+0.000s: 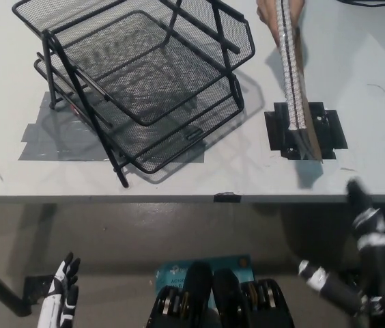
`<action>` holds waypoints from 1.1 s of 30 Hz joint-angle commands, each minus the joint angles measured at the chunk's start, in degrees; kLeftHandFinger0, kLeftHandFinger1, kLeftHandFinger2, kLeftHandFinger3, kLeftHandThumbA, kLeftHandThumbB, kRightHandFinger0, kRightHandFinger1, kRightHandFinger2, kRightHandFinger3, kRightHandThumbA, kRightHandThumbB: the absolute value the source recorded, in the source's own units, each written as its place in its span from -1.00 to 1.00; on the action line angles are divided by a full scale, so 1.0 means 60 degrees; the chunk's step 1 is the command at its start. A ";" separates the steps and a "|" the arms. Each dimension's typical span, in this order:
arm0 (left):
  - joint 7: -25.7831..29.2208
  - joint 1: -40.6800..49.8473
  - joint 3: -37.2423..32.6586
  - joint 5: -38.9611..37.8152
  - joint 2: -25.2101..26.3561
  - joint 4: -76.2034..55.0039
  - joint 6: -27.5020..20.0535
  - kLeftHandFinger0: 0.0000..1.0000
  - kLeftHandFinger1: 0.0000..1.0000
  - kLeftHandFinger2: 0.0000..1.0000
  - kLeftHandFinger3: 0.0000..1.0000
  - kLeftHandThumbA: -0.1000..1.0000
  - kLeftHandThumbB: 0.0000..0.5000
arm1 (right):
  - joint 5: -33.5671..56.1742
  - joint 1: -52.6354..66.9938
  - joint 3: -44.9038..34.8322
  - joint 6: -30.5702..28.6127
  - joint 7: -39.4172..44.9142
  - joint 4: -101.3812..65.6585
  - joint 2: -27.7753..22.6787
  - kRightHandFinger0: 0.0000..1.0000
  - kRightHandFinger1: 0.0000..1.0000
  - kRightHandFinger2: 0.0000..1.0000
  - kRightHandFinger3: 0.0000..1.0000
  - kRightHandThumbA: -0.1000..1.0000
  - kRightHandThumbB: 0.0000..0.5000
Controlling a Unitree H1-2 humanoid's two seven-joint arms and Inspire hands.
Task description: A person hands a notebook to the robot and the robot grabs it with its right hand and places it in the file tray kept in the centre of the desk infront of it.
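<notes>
Black right robot hand (356, 246) hangs released, fingers spread, below the spiral-bound brown notebook (295, 82); white left robot hand (61, 290) rests released, low.

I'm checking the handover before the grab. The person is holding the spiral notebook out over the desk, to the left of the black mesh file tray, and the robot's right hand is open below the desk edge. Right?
Not quite. The head view shows the spiral notebook to the right of the black mesh file tray, not the left. The rest holds: a person's hand holds it out over the desk, and the right hand is open below the desk edge.

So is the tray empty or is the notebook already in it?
Empty. Both mesh tiers of the tray show only bare wire; the notebook stands on edge, spiral up, to its right, a person's hand holding it.
</notes>
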 commanded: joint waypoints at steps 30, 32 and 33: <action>0.0265 -0.0099 0.0062 0.0056 0.0224 -0.0171 -0.0598 1.00 1.00 1.00 1.00 1.00 0.29 | -0.3894 -0.6167 -0.0448 0.1387 -0.2514 0.4879 -0.0043 1.00 1.00 1.00 1.00 1.00 0.11; 0.0322 -0.0098 0.0026 0.0124 0.0274 -0.0190 -0.0598 1.00 1.00 1.00 1.00 1.00 0.26 | -0.3977 -0.6563 -0.0470 0.1217 -0.2940 0.5482 -0.0126 1.00 1.00 1.00 1.00 1.00 0.12; 0.0293 -0.0107 0.0027 0.0100 0.0288 -0.0187 -0.0598 1.00 1.00 1.00 1.00 1.00 0.25 | -0.4113 -0.6757 -0.0451 0.1302 -0.3119 0.5745 -0.0173 1.00 1.00 1.00 1.00 1.00 0.18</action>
